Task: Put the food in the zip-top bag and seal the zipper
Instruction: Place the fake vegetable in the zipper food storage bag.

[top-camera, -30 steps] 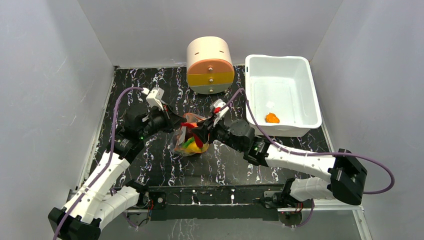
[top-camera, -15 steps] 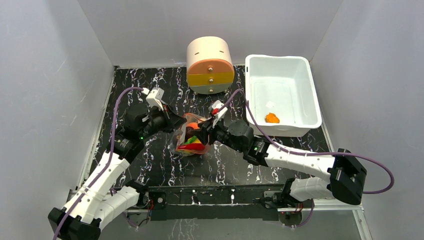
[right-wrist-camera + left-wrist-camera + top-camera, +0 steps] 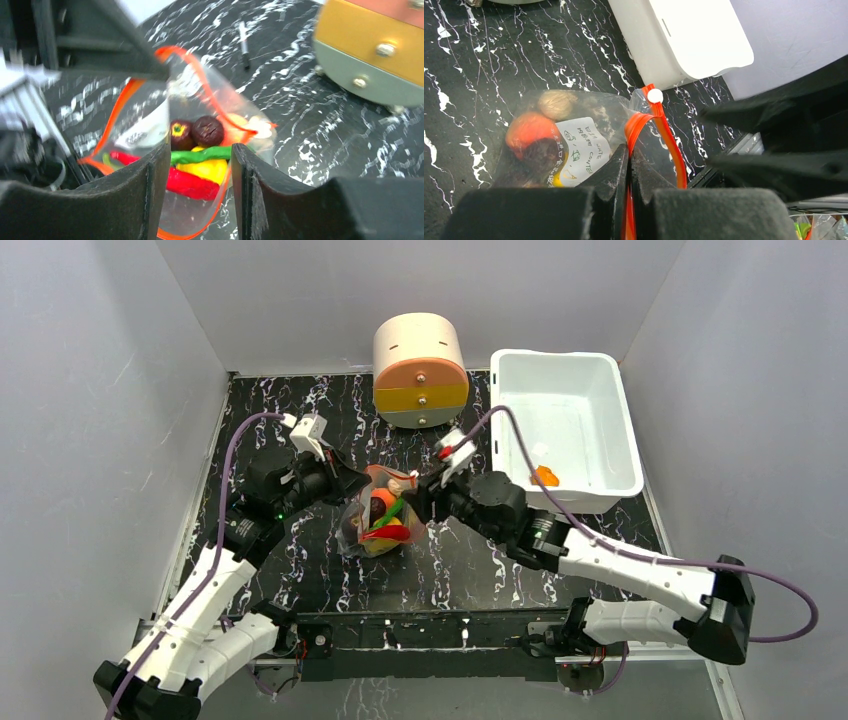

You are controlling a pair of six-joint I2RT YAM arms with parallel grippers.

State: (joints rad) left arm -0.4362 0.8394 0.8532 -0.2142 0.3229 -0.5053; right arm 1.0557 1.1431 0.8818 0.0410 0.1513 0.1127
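Note:
The zip-top bag (image 3: 378, 523) lies mid-table with its mouth open. My left gripper (image 3: 345, 485) is shut on the zipper (image 3: 636, 122), pinching the orange-red strip at the mouth's left side (image 3: 629, 156). My right gripper (image 3: 200, 148) is open and empty just right of the bag (image 3: 420, 502), its jaws in front of the mouth. Inside the bag are a red chili (image 3: 192, 185), green chili (image 3: 200, 155), yellow lemon (image 3: 212, 170), dark maroon piece (image 3: 207, 130), orange fruit (image 3: 529, 131) and beige bulb (image 3: 555, 103). One orange piece (image 3: 545, 476) lies in the white tub.
The white rectangular tub (image 3: 610, 390) stands at the back right, close to my right arm. A round cream drum with orange and yellow drawer fronts (image 3: 420, 370) stands at the back centre. A dark pen (image 3: 243, 42) lies on the black marbled table behind the bag.
My right gripper has drawn back slightly to the right, still close to the bag's mouth, and its arm has shifted rightward. The food in the bag now shows more. My left gripper has held still.

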